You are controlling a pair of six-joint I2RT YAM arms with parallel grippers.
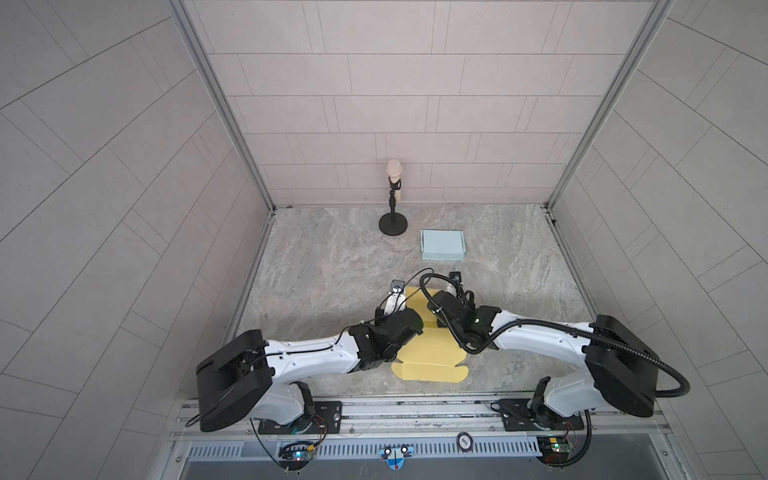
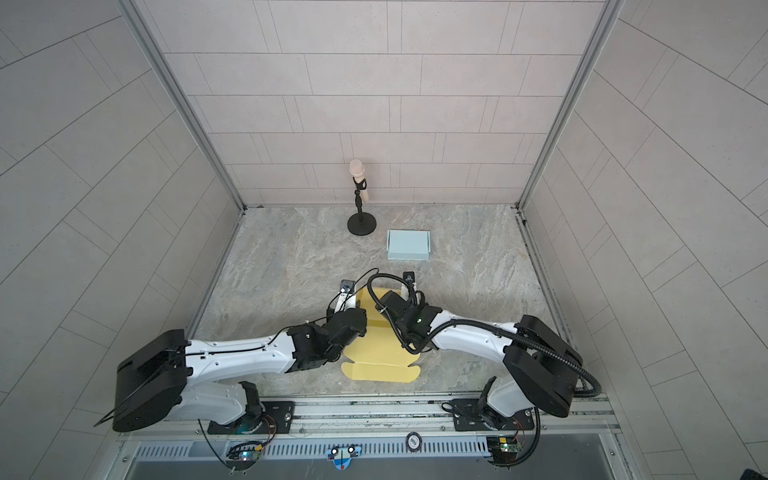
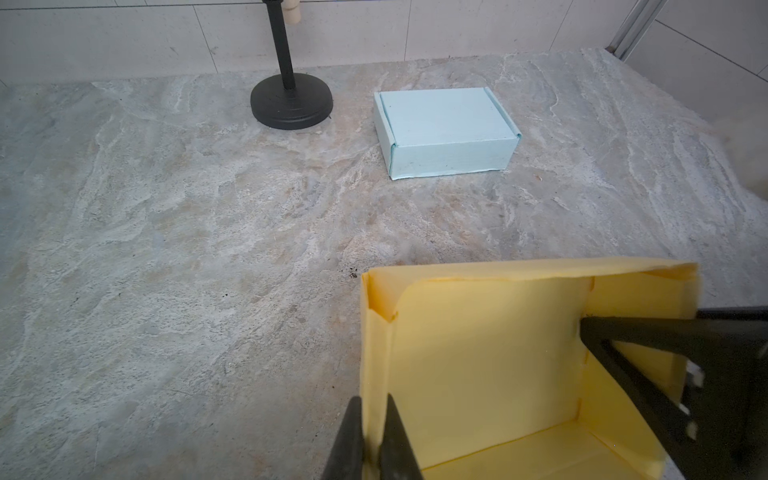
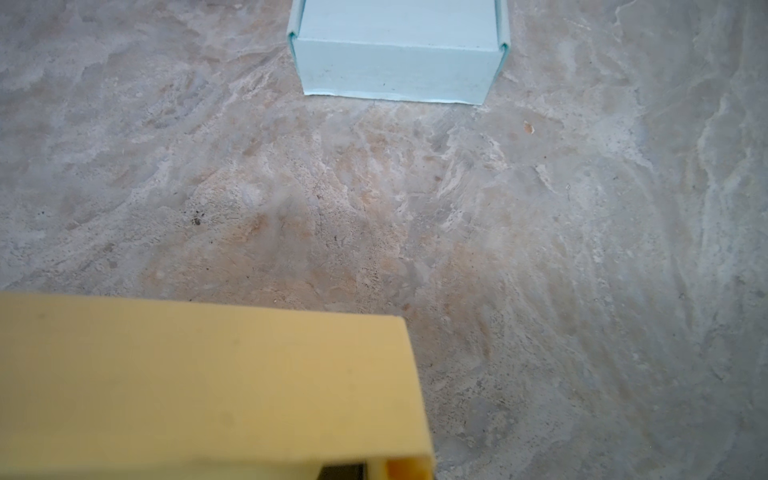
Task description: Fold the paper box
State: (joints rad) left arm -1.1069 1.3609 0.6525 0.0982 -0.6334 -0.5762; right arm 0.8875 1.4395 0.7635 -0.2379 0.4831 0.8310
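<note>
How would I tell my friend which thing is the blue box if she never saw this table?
Find the stone table and look to its far side, where a black microphone stand rises. Just right of its round base sits the blue box. It is pale blue and folded shut, while the yellow box nearer the front is still open.

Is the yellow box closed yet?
No, in the left wrist view the yellow box is open on top, its inside walls and floor showing.
</note>
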